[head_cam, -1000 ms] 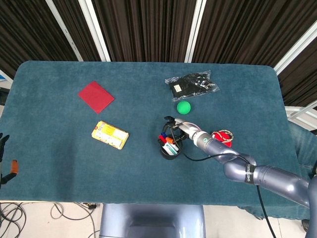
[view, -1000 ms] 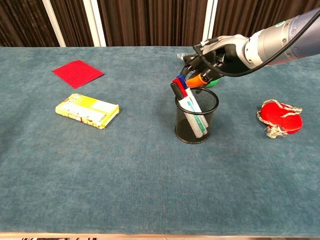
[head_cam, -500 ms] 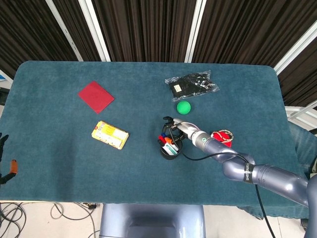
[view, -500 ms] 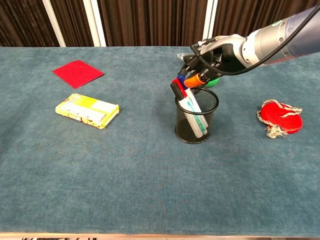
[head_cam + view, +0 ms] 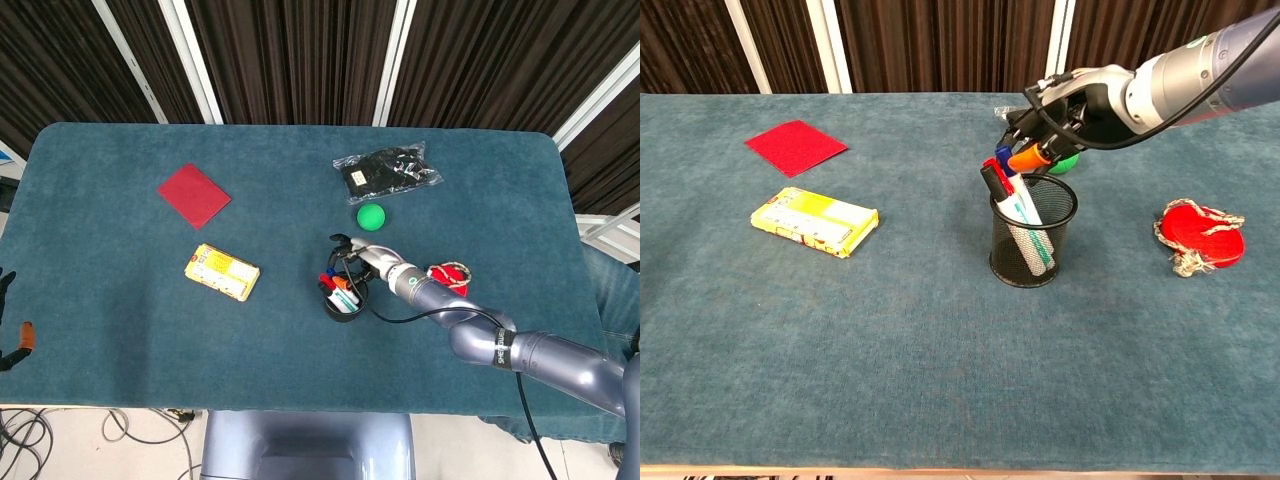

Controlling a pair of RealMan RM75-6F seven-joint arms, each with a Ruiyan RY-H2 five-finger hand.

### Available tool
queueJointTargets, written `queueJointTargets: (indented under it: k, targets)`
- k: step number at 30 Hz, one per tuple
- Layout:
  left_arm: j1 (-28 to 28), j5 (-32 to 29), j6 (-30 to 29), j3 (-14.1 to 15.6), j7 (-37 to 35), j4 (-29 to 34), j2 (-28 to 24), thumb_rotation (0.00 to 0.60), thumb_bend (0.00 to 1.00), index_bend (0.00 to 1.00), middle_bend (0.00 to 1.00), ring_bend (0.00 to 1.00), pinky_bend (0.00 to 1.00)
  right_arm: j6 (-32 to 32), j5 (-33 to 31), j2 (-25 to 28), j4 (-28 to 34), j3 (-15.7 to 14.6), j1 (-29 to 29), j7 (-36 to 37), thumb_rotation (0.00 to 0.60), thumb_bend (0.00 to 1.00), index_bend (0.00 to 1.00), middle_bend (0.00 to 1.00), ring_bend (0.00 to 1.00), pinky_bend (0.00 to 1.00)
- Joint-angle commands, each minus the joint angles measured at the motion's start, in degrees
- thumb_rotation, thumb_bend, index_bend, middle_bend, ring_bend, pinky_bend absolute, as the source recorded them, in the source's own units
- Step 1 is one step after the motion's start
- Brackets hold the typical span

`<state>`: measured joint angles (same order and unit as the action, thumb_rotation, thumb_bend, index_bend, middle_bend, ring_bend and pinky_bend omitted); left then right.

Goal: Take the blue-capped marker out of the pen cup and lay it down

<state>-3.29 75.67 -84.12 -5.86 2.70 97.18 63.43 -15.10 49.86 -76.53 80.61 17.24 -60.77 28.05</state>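
The black mesh pen cup (image 5: 1034, 236) (image 5: 342, 303) stands mid-table and holds several markers. The blue-capped marker (image 5: 1002, 160) leans out to the upper left, beside a red cap (image 5: 990, 166) and a black cap (image 5: 987, 179). My right hand (image 5: 1065, 108) (image 5: 362, 256) hovers over the cup's far rim. Its fingers, one orange-tipped, are at the blue cap. Whether they pinch it is too small to tell. Only a sliver of my left hand (image 5: 8, 325) shows at the left edge of the head view, off the table, with fingers apart and nothing in them.
A yellow box (image 5: 815, 221) and a red square (image 5: 796, 146) lie to the left. A green ball (image 5: 371, 216) sits just behind the cup, with a black packet (image 5: 388, 170) beyond it. A red corded object (image 5: 1201, 235) lies at the right.
My right hand's fingers have closed in slightly on the marker tops, and the orange fingertip has shifted a little to the left. My left hand has not moved.
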Motion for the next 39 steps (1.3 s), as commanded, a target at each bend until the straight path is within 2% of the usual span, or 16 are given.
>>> queueJointTargets:
  k: [1, 6, 8, 16, 25, 32, 35, 39]
  targets:
    - [0.00, -0.04, 0.03, -0.01, -0.01, 0.03, -0.05, 0.600, 0.51, 0.07, 0.00, 0.00, 0.00, -0.26, -0.12, 0.62, 0.54, 0.37, 0.32, 0.04, 0.600, 0.53, 0.57, 0.00, 0.00, 0.20]
    - [-0.01, -0.01, 0.04, 0.03, 0.15, 0.05, -0.02, 0.600, 0.51, 0.07, 0.00, 0.00, 0.00, -1.09, 0.08, 3.36, 2.99, 1.61, 1.58, 0.30, 0.600, 0.53, 0.57, 0.00, 0.00, 0.20]
    - [0.05, -0.17, 0.01, 0.00, 0.14, 0.15, -0.01, 0.600, 0.51, 0.07, 0.00, 0.00, 0.00, -2.64, 0.24, 7.88, 6.43, 4.01, 3.72, 1.42, 0.600, 0.53, 0.57, 0.00, 0.00, 0.20]
    - [0.10, -0.40, -0.13, -0.14, 0.21, 0.40, -0.03, 0.600, 0.51, 0.07, 0.00, 0.00, 0.00, -3.51, 2.99, 18.69, 13.63, 9.74, 10.52, 5.16, 0.600, 0.53, 0.57, 0.00, 0.00, 0.20]
    - [0.18, -0.65, -0.24, -0.21, 0.36, 0.71, 0.01, 0.600, 0.51, 0.07, 0.00, 0.00, 0.00, 0.92, 8.01, 26.46, 17.05, 15.33, 18.62, 11.53, 0.600, 0.53, 0.57, 0.00, 0.00, 0.20]
    - [0.24, -0.87, -0.21, -0.21, 0.48, 0.93, 0.01, 0.600, 0.51, 0.07, 0.00, 0.00, 0.00, 6.37, 11.91, 25.33, 17.34, 17.46, 22.26, 14.05, 0.600, 0.53, 0.57, 0.00, 0.00, 0.20]
    - [0.24, -1.16, -0.16, -0.34, 0.47, 0.96, 0.00, 0.600, 0.51, 0.07, 0.00, 0.00, 0.00, 8.52, 13.52, 22.15, 15.99, 17.69, 22.89, 13.98, 0.600, 0.53, 0.57, 0.00, 0.00, 0.20]
    - [0.22, -1.32, -0.04, -0.35, 0.55, 1.03, -0.05, 0.600, 0.51, 0.07, 0.00, 0.00, 0.00, 10.45, 15.46, 17.45, 12.30, 16.25, 21.81, 11.88, 0.600, 0.52, 0.57, 0.00, 0.00, 0.20]
